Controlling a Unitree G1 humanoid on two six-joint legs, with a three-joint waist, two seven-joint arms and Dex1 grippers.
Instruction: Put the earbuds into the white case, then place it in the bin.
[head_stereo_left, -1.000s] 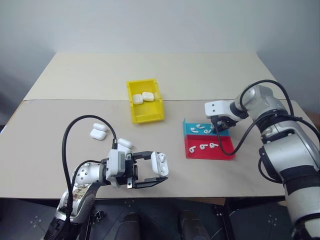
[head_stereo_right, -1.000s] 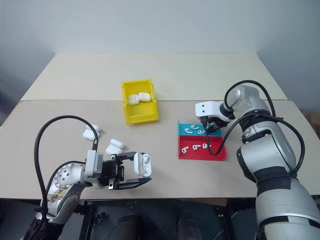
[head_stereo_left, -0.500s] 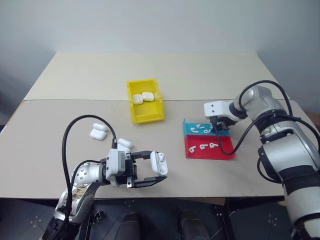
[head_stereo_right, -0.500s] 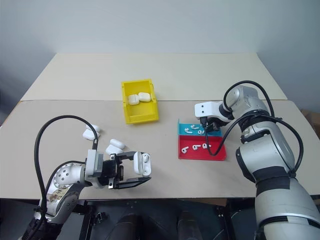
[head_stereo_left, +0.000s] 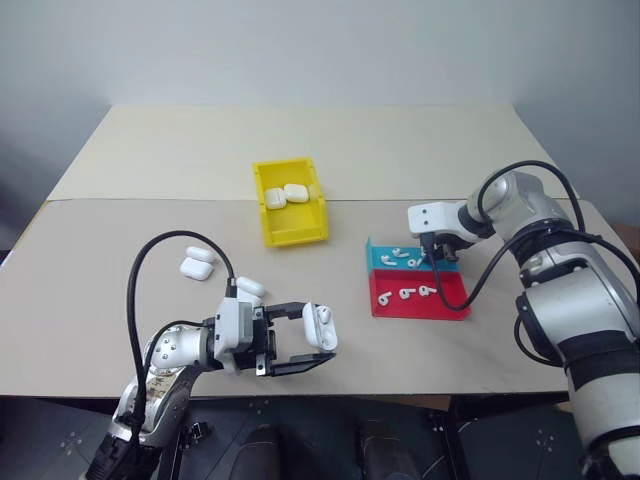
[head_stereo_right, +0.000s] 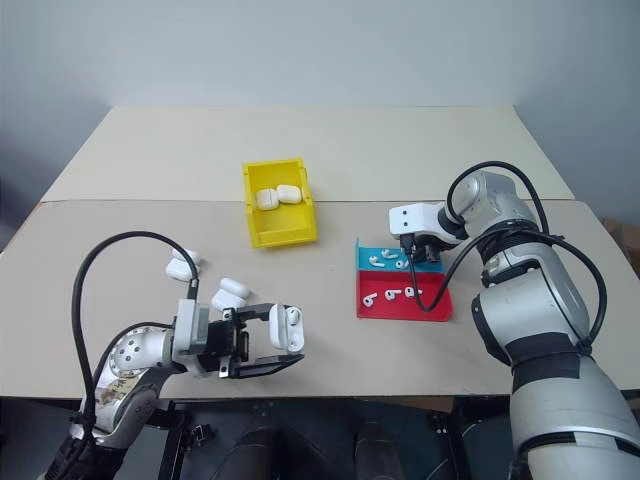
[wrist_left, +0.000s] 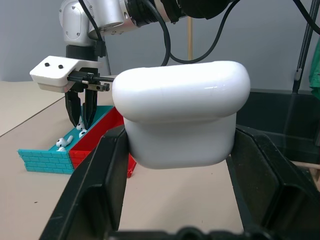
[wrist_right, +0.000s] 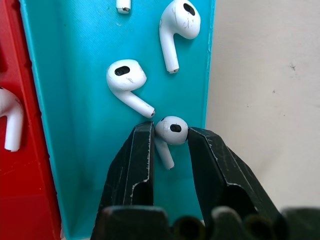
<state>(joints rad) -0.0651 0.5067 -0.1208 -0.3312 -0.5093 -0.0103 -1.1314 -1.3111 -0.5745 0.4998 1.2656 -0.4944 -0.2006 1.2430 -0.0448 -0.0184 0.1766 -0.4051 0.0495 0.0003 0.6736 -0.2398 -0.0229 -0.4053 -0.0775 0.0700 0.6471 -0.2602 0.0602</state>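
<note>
Table (head_stereo_left: 420, 150): beige, one seam running across it. Landmark = yellow bin (head_stereo_left: 291, 203), mid-table, two closed cases inside. Red tray (head_stereo_left: 418, 294) sits right of the bin on the near side, blue tray (head_stereo_left: 412, 257) touching its far edge; earbuds (head_stereo_left: 408, 293) lie loose in both. Spare cases (head_stereo_left: 197, 263) lie on the table left of the bin on the near side. Left gripper (head_stereo_left: 318, 341) is well nearer than the bin, clamped tight on the white case (wrist_left: 180, 117), lid up, held off the table. Right gripper (wrist_right: 170, 137) points down into the blue tray, fingers narrowed around one earbud (wrist_right: 169, 136); both fingers touch its head, earbud still in the tray.
</note>
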